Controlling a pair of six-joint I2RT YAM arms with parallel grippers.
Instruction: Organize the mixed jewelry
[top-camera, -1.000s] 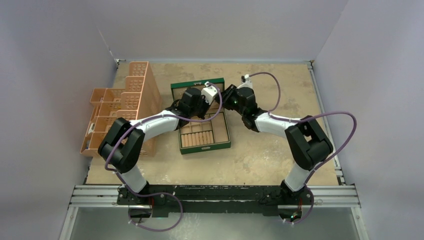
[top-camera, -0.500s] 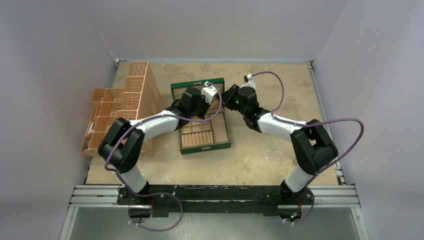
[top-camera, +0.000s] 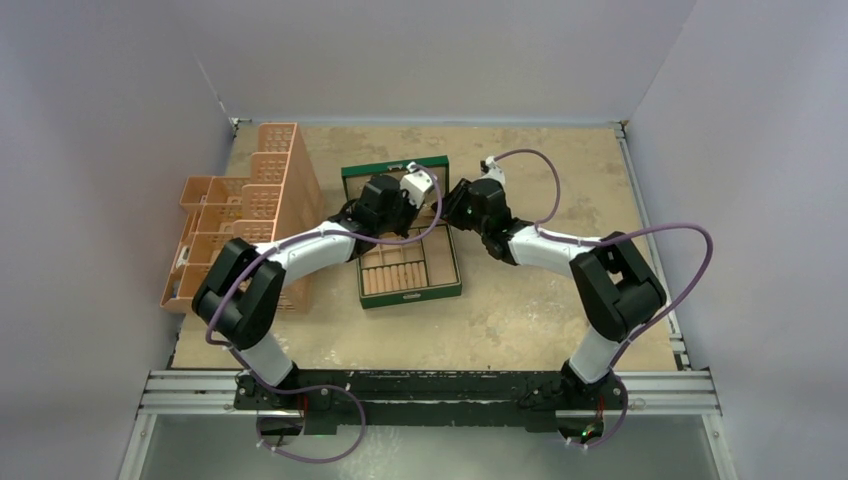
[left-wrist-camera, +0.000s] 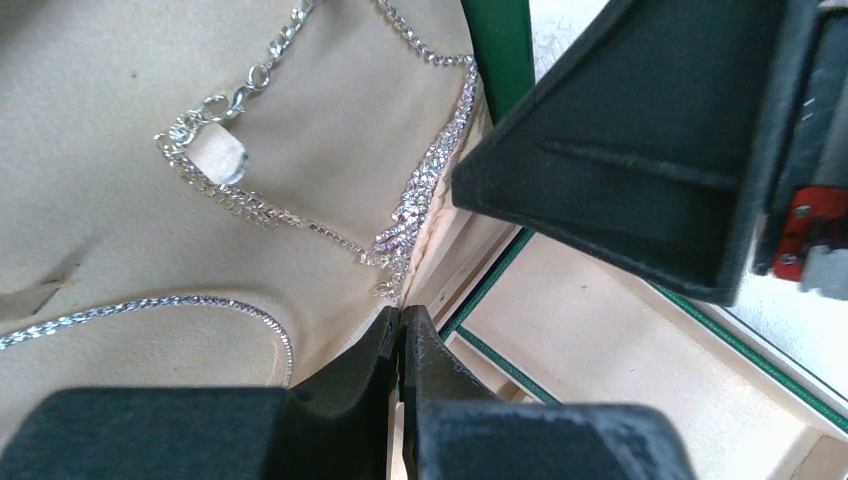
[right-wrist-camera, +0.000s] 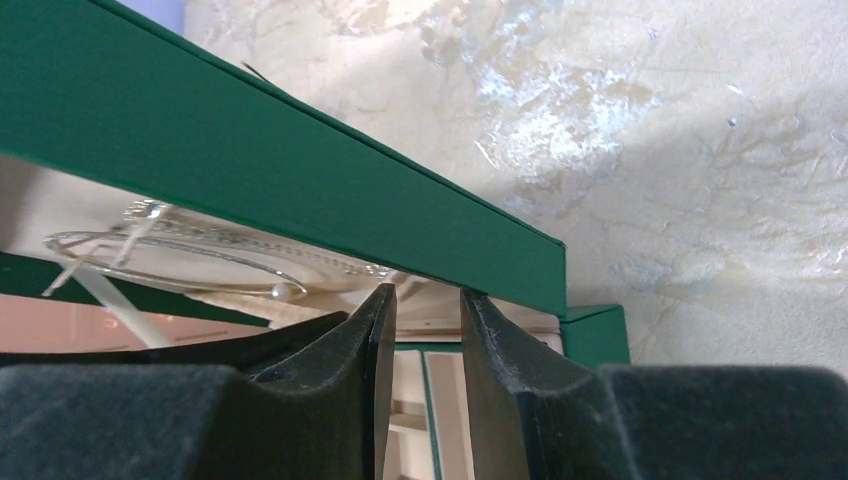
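The green box (top-camera: 412, 296) stands open mid-table, its lid (top-camera: 375, 172) raised at the back. In the left wrist view a glittery silver chain (left-wrist-camera: 432, 180), a clasp chain with a small white tag (left-wrist-camera: 222, 155) and a thin silver chain (left-wrist-camera: 150, 305) lie on the lid's tan pad (left-wrist-camera: 330, 130). My left gripper (left-wrist-camera: 402, 318) is shut, its tips at the pad's right edge just below the glittery chain's end. My right gripper (right-wrist-camera: 428, 300) is open, close under the green lid (right-wrist-camera: 250, 150). A thin silver wire hoop (right-wrist-camera: 190, 255) lies left of it. No gold rings show.
Orange plastic racks (top-camera: 250, 210) stand at the table's left. Both grippers (top-camera: 432, 196) (top-camera: 452, 203) crowd the lid's right end. My right gripper's black finger (left-wrist-camera: 640, 150) fills the upper right of the left wrist view. Tan compartments (right-wrist-camera: 440, 400) lie below the right jaws.
My right gripper has moved a little lower. The left arm has barely shifted.
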